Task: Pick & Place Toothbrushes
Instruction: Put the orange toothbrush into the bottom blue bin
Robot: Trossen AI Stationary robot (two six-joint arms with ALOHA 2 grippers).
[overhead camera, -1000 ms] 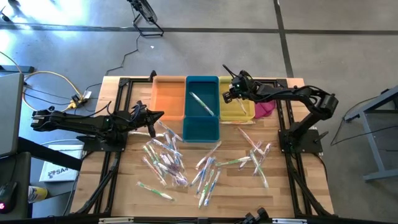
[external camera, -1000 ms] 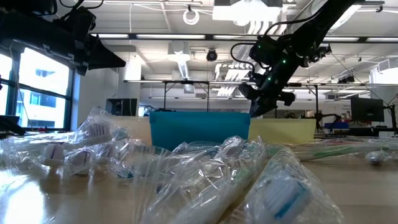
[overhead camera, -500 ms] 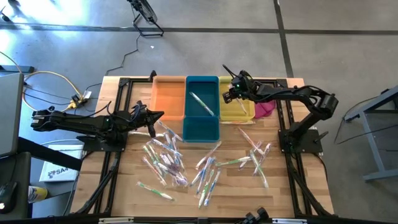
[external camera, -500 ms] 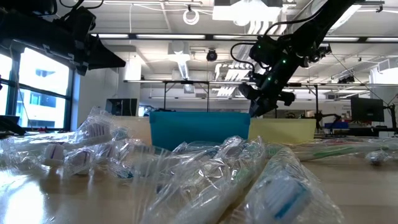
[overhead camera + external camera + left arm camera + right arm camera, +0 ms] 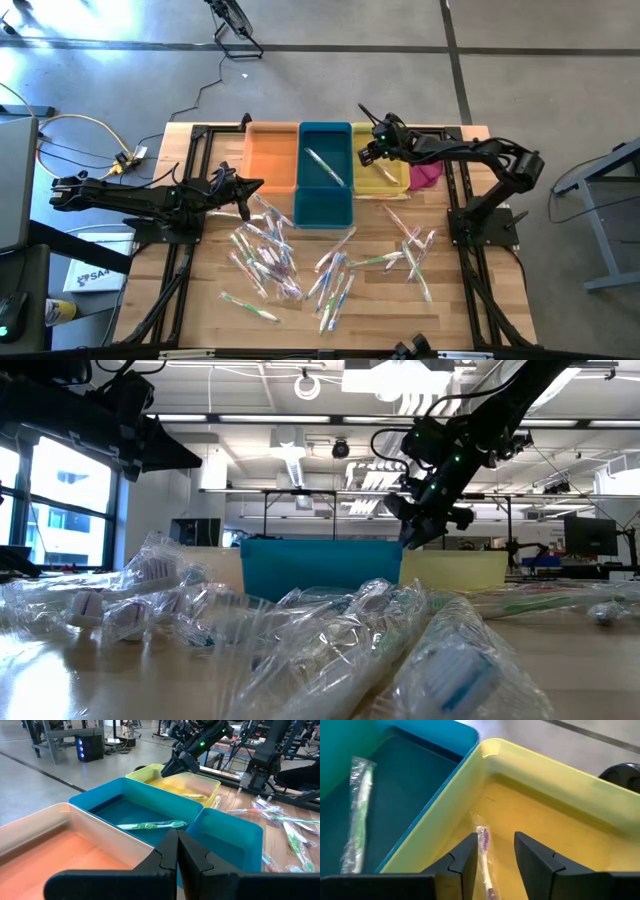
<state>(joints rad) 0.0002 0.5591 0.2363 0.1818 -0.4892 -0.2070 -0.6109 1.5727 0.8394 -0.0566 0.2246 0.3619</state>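
Note:
Several wrapped toothbrushes lie scattered on the wooden table, a second group to their right. One green toothbrush lies on the floor of the blue bin. My right gripper hovers open over the yellow bin, above its left end. A wrapped toothbrush with purple bristles lies on the yellow bin's floor below the gap between the fingers. My left gripper is shut, empty, near the orange bin at the table's left.
Orange, blue and yellow bins stand side by side at the table's far edge. A pink cloth lies just right of the yellow bin. In the low view, wrapped toothbrushes crowd the foreground in front of the blue bin.

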